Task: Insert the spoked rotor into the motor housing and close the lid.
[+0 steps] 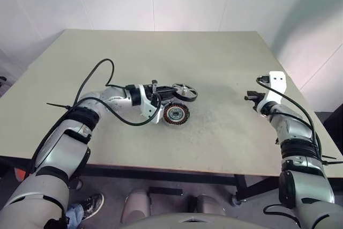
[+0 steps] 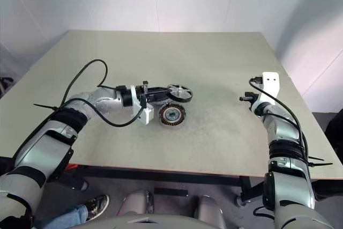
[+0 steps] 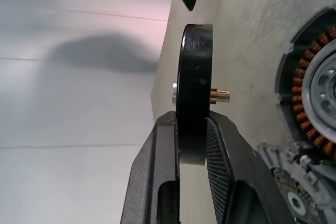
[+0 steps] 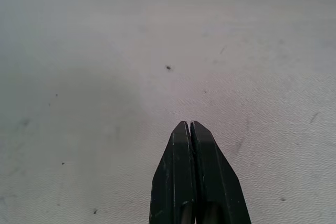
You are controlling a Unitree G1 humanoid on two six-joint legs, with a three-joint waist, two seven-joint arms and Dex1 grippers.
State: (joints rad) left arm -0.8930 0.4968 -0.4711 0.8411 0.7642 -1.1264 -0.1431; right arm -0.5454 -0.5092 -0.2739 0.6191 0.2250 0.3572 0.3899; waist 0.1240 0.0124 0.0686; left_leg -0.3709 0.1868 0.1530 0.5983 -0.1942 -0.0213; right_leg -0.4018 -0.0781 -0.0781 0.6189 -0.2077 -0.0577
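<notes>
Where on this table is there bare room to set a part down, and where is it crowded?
Bare: the far half of the table, and the wide stretch between the motor housing and the shut right pincer. Crowded: left of centre, where the left pincer holds the spoked rotor just beyond the housing.

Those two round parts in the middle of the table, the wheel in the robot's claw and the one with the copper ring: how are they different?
The spoked rotor is thin, with open gaps between its spokes; the motor housing is thicker and ringed with copper windings. The rotor is clamped in the left gripper, off the table; the housing lies flat on it, untouched. From above the rotor shows its spokes, the housing a silvery centre. Both are round with dark rims.
</notes>
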